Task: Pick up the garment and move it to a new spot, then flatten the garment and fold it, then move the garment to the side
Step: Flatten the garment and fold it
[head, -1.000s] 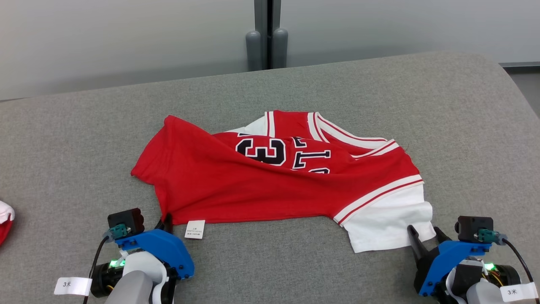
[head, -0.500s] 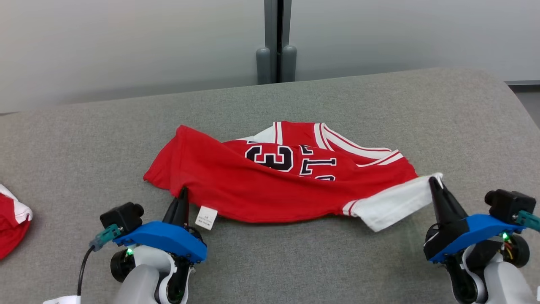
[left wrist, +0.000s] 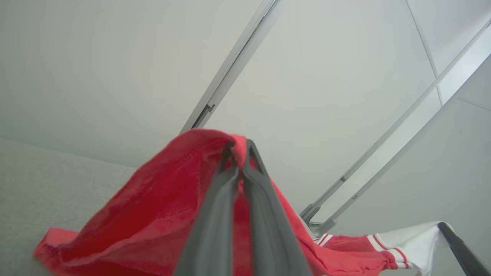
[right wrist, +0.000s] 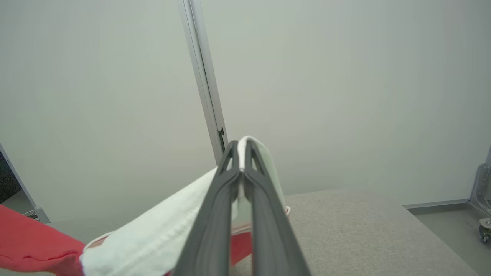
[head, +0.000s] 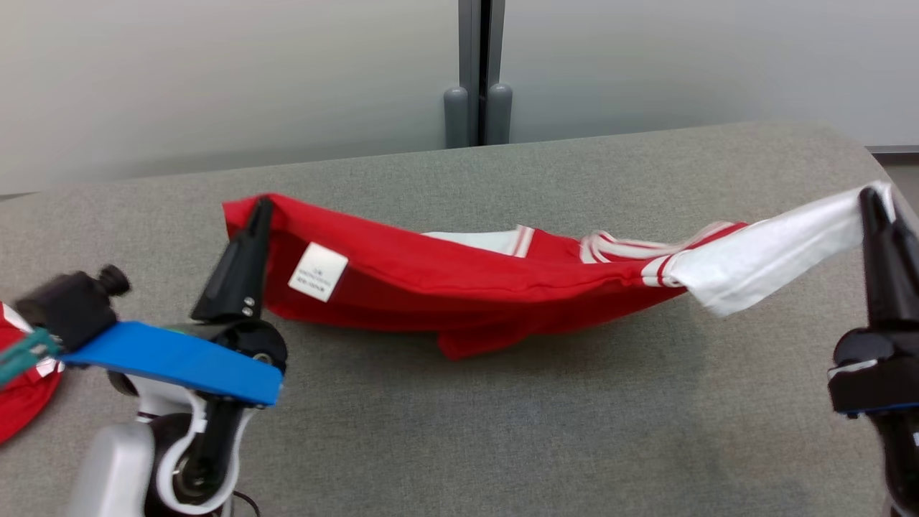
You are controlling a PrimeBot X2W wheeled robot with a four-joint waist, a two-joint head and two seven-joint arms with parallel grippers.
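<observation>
The garment (head: 459, 283) is a red jersey with white sleeves and striped trim, stretched and sagging in the air between both grippers above the grey table (head: 502, 431). My left gripper (head: 260, 205) is shut on its red hem corner, beside a white care label (head: 317, 271). My right gripper (head: 870, 195) is shut on the white sleeve end (head: 775, 251). In the left wrist view, red cloth (left wrist: 153, 214) drapes over the shut fingers (left wrist: 230, 191). White cloth (right wrist: 165, 230) is pinched between the fingers (right wrist: 230, 191) in the right wrist view.
Another red and white garment (head: 21, 380) lies at the table's left edge. A pale wall with a grey post (head: 477, 72) stands behind the table. The table's rounded right edge (head: 897, 201) is near my right gripper.
Both grippers have risen and moved apart, lifting the jersey off the table and stretching it. The right gripper went from open at the sleeve to shut on it. The camera view shifted.
</observation>
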